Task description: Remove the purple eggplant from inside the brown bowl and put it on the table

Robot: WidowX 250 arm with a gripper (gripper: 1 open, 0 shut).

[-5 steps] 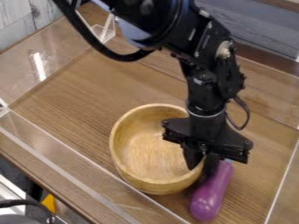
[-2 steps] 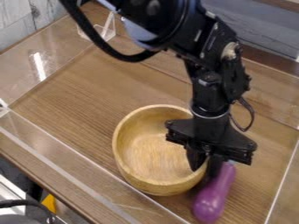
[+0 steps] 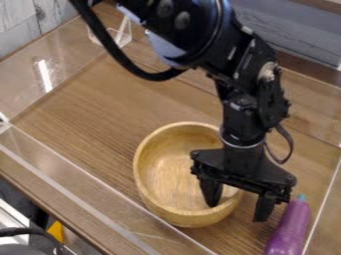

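Your eggplant (image 3: 286,233) is lying on the desk (image 3: 107,115).
Your hand (image 3: 237,208) is standing wide open, holding nothing; you're best lifting straight up, clearing the bowl (image 3: 155,187).

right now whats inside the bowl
Nothing shows inside the bowl where its floor is visible; the gripper covers its right side, so that part can't be seen. The eggplant lies outside, on the table.
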